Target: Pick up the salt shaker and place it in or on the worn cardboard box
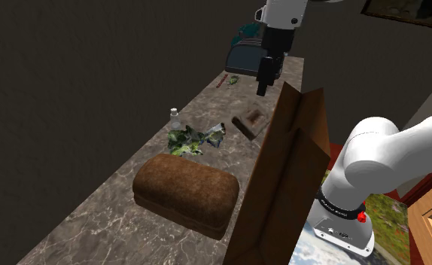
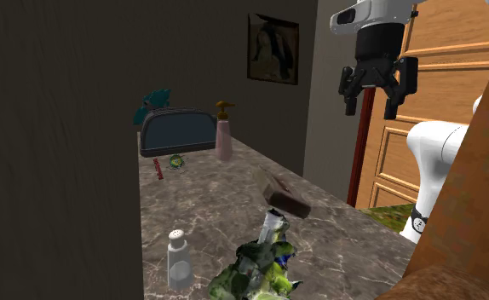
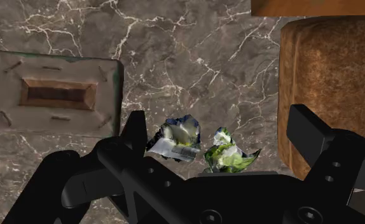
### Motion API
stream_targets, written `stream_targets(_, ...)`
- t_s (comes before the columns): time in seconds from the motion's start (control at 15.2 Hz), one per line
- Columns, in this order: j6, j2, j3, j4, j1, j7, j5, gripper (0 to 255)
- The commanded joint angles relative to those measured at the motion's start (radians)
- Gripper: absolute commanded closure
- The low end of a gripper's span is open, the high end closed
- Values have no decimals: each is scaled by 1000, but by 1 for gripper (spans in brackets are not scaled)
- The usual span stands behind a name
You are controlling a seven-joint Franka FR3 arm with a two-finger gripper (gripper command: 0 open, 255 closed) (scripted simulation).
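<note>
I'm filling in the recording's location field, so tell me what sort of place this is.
Most likely a home kitchen: a marbled countertop carries a dark toaster, a pump bottle, a salt shaker and what looks like a bread loaf.

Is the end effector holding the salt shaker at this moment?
No, the open end effector hangs empty high above the marble counter, while the salt shaker stands on that counter, well apart from it.
</note>
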Motion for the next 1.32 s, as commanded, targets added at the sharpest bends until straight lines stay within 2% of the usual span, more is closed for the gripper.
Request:
stream_targets(0.0, 0, 0, 0, 0, 0, 0, 0, 0)
stream_targets(0.66, 247, 379, 20, 128, -3, 3, 7, 0)
stream_targets(1.25, 370, 733, 33, 355, -4, 15, -2, 0)
